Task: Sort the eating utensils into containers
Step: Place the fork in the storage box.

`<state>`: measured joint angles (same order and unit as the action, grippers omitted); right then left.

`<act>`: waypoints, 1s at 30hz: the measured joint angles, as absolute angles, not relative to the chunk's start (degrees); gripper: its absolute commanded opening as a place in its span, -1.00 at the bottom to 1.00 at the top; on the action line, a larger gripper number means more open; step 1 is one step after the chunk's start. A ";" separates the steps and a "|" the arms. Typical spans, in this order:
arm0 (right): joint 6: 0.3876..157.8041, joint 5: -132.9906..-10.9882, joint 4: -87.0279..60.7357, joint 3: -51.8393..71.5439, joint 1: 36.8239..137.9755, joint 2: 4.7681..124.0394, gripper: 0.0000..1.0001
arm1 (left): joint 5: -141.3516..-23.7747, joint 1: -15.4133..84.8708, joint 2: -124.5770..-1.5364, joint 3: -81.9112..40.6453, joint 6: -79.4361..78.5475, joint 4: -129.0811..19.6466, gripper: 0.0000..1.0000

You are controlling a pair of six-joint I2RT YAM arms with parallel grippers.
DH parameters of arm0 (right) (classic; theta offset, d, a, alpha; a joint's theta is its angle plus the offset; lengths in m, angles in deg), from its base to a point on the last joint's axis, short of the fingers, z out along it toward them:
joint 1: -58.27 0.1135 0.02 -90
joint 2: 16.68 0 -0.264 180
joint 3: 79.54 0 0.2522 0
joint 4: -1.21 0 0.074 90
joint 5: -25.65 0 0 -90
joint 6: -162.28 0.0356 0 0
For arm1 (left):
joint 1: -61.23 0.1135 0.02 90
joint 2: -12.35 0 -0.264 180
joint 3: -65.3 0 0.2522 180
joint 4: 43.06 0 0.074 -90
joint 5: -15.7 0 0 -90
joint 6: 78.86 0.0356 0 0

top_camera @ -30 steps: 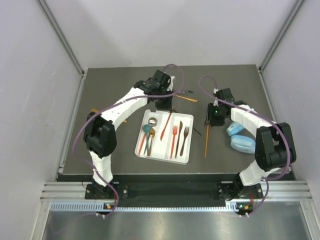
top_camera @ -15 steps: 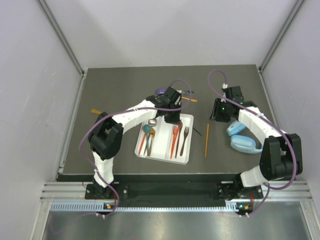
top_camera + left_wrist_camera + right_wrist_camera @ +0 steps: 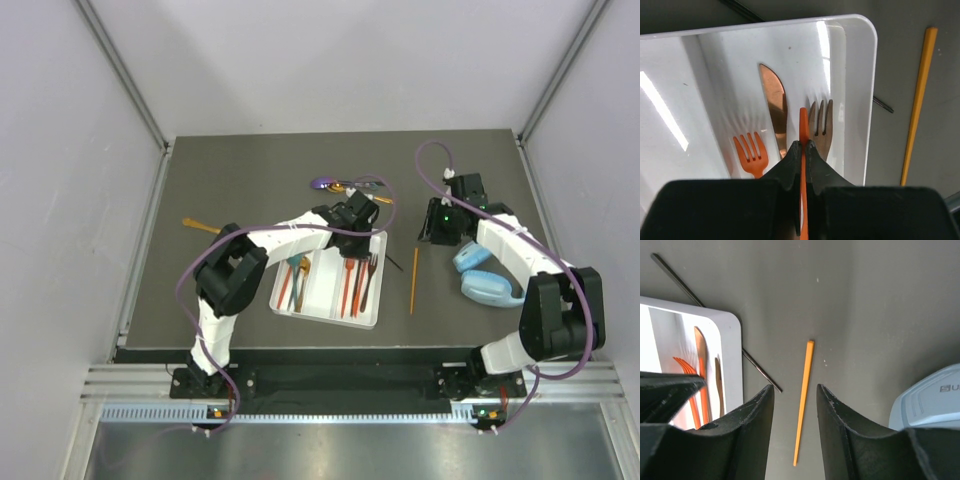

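Top view: the tray (image 3: 322, 290) sits centre, with the left gripper (image 3: 352, 240) over its upper right. Left wrist view: that gripper pinches an orange utensil (image 3: 803, 122) above the tray's right compartment. Right wrist view: the right gripper (image 3: 795, 390) is spread and empty above an orange stick (image 3: 803, 405).

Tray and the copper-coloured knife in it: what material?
Tray: seemingly glossy white plastic; bright light streaks, rounded moulded corner. Knife: copper-toned with a mirror-like sheen; metal or metallised plastic, the look leaves it open.

Your tray (image 3: 860, 60) is white, its fork (image 3: 751, 152) orange, its knife (image 3: 775, 107) copper. The table (image 3: 865, 300) is dark grey, the chopstick (image 3: 917, 100) orange.
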<state>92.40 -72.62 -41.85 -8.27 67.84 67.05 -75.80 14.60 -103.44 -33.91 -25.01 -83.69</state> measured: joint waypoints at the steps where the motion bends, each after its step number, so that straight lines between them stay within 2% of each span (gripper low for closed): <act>1: 92.40 -72.62 -41.78 -8.44 67.84 67.05 -0.20 | -75.27 14.62 -103.50 -33.91 -25.01 -83.69 -1.00; 4: 92.40 -72.64 -42.13 -8.81 67.84 67.05 -0.19 | -73.85 14.62 -103.55 -33.91 -24.98 -83.72 -0.99; 5: 92.38 -72.62 -42.13 -8.86 67.84 67.05 -0.18 | -73.35 14.66 -103.55 -33.91 -24.96 -83.69 -0.82; 8: 92.29 -72.64 -42.11 -8.88 67.84 67.05 -0.17 | -72.72 14.66 -103.55 -33.91 -24.92 -83.74 -0.64; 13: 92.25 -72.64 -42.02 -9.23 67.84 67.02 -0.16 | -72.32 14.66 -103.68 -33.91 -24.55 -83.76 -0.59; 24: 91.83 -72.64 -42.09 -9.23 67.84 66.94 -0.14 | -72.21 14.66 -105.65 -34.94 -23.15 -83.83 -0.31; 28: 91.33 -72.67 -42.07 -9.23 67.86 66.94 -0.13 | -70.42 15.43 -102.59 -34.94 -20.74 -83.80 -0.11; 30: 90.96 -72.86 -42.05 -9.23 67.90 66.94 -0.13 | -69.39 16.61 -99.53 -34.96 -19.02 -83.50 -0.10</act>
